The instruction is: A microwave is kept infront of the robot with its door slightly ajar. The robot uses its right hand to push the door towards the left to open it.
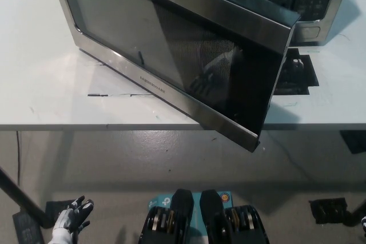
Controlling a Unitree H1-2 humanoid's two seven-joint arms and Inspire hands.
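white left hand (pixel 70 219) with black fingertips, dark patches between the fingers, pale wrist cuff below the fingers, smooth moulded plastic look
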